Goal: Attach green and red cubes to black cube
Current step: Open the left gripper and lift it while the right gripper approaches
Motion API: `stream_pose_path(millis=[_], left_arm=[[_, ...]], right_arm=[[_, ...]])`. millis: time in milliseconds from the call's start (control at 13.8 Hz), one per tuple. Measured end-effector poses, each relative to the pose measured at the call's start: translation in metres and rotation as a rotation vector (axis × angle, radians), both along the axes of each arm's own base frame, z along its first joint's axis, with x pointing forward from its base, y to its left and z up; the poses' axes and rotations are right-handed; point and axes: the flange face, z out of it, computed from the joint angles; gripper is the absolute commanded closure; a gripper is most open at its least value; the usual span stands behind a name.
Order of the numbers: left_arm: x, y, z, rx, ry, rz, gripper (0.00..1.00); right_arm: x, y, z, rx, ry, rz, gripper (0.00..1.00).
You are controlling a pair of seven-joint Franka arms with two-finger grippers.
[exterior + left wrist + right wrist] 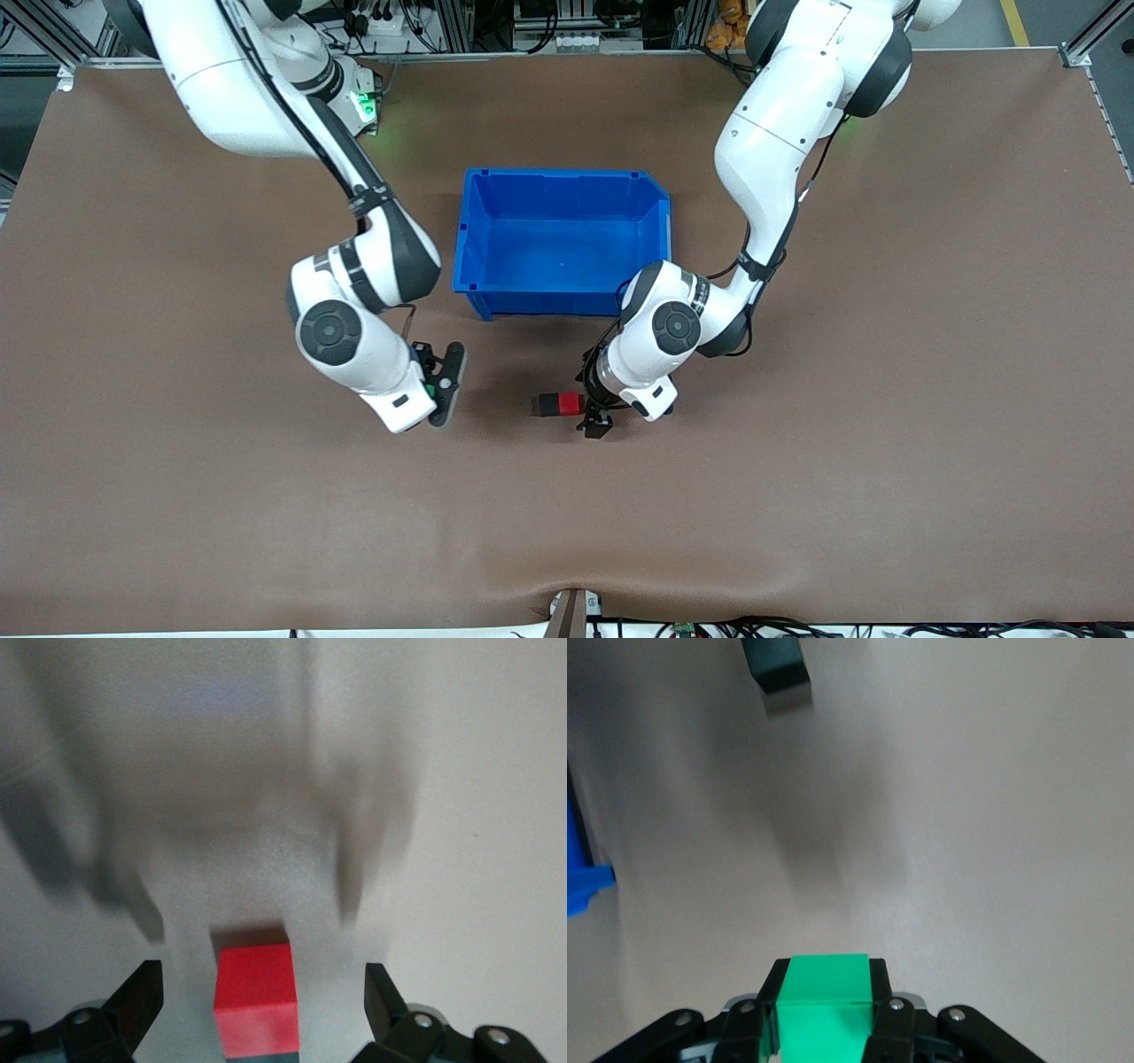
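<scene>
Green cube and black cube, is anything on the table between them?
No. In the front view only bare table mat lies between the green cube in the right gripper and the black cube.

table (886, 461): brown mat | frame (1085, 44): aluminium | cables (780, 627): front edge

Bin (562, 232) mid-bench toward the base edge. Red cube (569, 404) touching black cube (542, 406), both nearer the front edge than the bin.

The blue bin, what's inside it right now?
Nothing shows inside the blue bin; its floor looks bare. The left arm covers one corner nearest the front camera, so that spot cannot be checked.
</scene>
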Motion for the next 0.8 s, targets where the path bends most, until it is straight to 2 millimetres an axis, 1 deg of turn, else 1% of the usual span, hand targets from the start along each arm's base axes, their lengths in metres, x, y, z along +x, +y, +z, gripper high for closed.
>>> stream_pose_path(millis=[145,363,581,799], left_arm=[[0.012,0.011,0.008,-0.003,-0.02,0.004,0.0],[0.032,0.041,0.025,0.007,-0.029,-0.031,0.0],[0.048,0.07,0.044,0.02,-0.017,-0.078,0.0],[0.063,0.102,0.068,0.026,-0.009,-0.102,0.0]], right_arm=[[0.001,0.015,-0.009,0.003,-0.006,0.012,1.0],[0.006,0.04,-0.022,0.013,-0.022,0.028,1.0],[0.008,0.057,-0.035,0.02,-0.032,0.027,1.0],[0.004,0.079,-0.043,0.023,-0.036,0.006,1.0]])
